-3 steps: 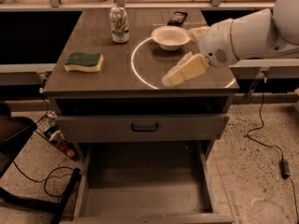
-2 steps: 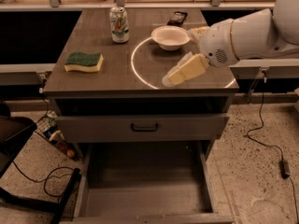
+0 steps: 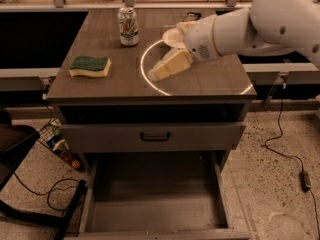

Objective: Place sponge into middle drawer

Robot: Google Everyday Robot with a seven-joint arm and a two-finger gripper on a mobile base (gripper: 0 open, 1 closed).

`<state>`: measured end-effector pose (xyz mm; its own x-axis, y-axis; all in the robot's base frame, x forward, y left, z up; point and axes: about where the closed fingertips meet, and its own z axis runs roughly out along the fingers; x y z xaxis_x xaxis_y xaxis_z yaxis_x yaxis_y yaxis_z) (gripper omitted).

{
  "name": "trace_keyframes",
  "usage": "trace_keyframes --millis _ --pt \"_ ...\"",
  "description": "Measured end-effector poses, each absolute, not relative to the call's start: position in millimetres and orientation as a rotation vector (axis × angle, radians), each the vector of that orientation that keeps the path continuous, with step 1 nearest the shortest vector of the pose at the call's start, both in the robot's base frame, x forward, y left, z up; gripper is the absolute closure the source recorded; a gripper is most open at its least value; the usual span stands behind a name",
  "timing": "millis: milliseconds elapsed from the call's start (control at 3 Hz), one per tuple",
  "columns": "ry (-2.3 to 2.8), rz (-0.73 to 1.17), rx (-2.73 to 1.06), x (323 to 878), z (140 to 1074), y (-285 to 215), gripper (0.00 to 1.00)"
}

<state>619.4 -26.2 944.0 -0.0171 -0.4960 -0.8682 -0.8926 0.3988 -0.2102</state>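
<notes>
The sponge (image 3: 90,66), pale yellow with a dark green top, lies flat on the left part of the cabinet top. My gripper (image 3: 159,73) hangs just above the middle of the cabinet top, pointing down and to the left. It is well to the right of the sponge and holds nothing that I can see. The white arm (image 3: 260,21) comes in from the upper right. The middle drawer (image 3: 155,211) is pulled out below, a grey box with a bare floor.
A drink can (image 3: 128,26) stands at the back of the top. A white bowl (image 3: 172,36) sits behind the gripper. A drawer front with a dark handle (image 3: 155,136) is above the open drawer. Cables and a dark chair base (image 3: 30,204) are on the floor to the left.
The gripper has moved left across the cabinet top, closer to the sponge. The sponge, can and drawer have not moved.
</notes>
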Motion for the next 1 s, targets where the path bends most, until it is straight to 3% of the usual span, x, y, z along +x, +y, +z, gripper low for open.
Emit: trace_keyframes --millis 1000 --pt "1.539 0.619 -1.314 708 901 107 0.00"
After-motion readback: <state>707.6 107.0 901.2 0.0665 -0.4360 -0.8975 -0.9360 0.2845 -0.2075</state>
